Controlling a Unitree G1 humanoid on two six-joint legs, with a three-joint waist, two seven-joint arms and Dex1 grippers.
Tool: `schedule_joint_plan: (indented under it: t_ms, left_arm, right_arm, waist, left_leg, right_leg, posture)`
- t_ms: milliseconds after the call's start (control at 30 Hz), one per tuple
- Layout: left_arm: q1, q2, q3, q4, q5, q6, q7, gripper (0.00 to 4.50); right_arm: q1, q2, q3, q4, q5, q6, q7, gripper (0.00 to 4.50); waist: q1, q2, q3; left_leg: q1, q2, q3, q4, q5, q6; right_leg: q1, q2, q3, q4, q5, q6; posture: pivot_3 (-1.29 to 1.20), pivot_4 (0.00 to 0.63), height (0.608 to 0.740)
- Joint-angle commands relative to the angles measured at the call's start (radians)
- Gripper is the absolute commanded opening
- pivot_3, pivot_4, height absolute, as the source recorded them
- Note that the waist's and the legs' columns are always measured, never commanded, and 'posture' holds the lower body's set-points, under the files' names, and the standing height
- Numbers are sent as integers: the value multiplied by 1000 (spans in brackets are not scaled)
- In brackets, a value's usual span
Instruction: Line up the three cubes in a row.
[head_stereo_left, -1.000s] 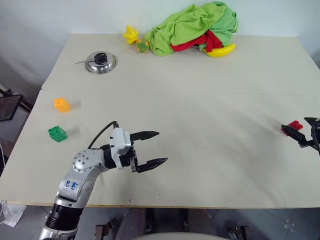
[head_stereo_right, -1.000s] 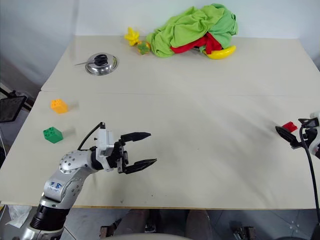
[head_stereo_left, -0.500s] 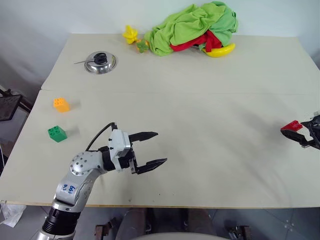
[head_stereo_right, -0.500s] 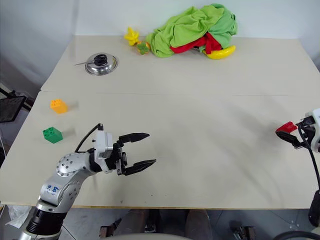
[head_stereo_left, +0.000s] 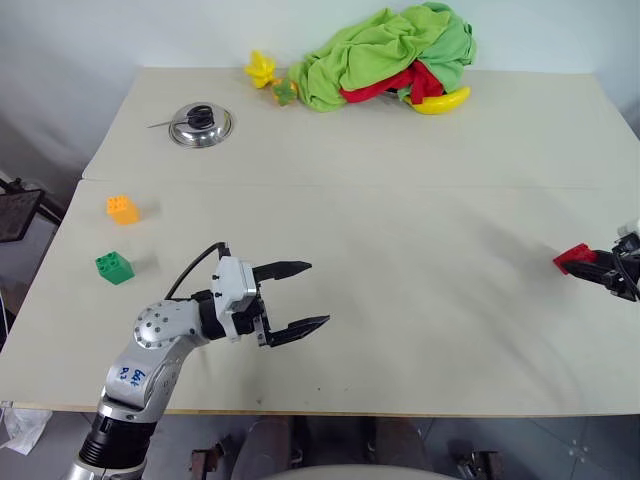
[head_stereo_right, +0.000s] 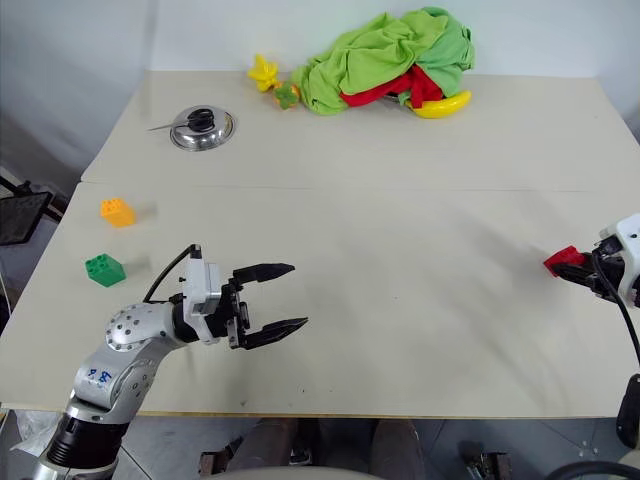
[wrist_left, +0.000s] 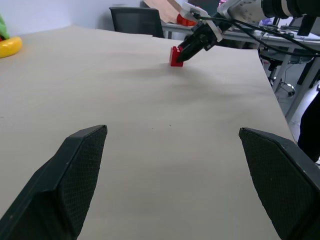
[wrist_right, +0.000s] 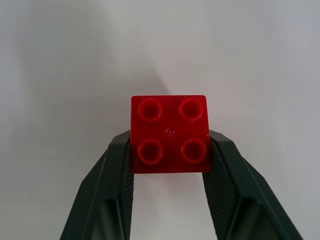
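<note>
Red cube sits at table's right edge, pinched by its two flat side faces in right gripper, studs toward the wrist cam. Orange cube & green cube lie near each other far left; left gripper hovers w/ jaws wide, empty. Blocks look light, rigid, smooth plastic, so prob. best taken on opposite flat sides, not studs.

The big pale table has an orange cube, a green cube, a silver lid, two star toys, a banana and bunched cloths on it.
</note>
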Motion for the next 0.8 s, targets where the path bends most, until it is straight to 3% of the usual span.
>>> schedule_joint_plan:
  t_ms: [33, 200, 367, 533, 800]
  left_arm:
    - [13, 19, 49, -13, -41, -32, -42, 4500]
    - [38, 44, 106, 23, -71, -52, -103, 4500]
    - [77, 64, 179, 103, -62, -98, -127, 4500]
    - [144, 75, 230, 113, -50, -126, -124, 4500]
    - [194, 65, 243, 85, -41, -153, -96, 4500]
  right_arm:
    - [3, 12, 4, -155, 55, -14, 170, 1490]
    - [7, 94, 149, -532, 84, 93, 354, 1490]
    - [-69, 234, 311, -763, 82, 205, 362, 1490]
    - [-126, 324, 427, -678, -15, 83, 319, 1490]
    - [-218, 378, 473, -485, -89, -70, 322, 1490]
  waist:
    - [0, 0, 0]
    - [-18, 0, 0]
    - [-22, 0, 0]
    - [-8, 0, 1]
    - [-10, -1, 1]
  left_leg:
    - [0, 0, 0, 0, 0, 0]
    - [0, 1, -1, 0, 0, -1]
    - [0, 2, -1, 0, 1, -2]
    - [-1, -1, -4, 0, 1, -2]
    - [-2, -1, -4, 0, 0, -1]
  right_leg:
    - [0, 0, 0, 0, 0, 0]
    - [0, 0, -1, 1, 0, 0]
    - [-1, 0, -2, 1, 0, 0]
    - [-1, -1, -3, 1, 0, -1]
    - [-1, -2, -3, 1, 0, -1]
  posture:
    - [0, 150, 740]
    - [0, 150, 740]
    - [0, 150, 740]
    - [0, 150, 740]
    - [0, 150, 740]
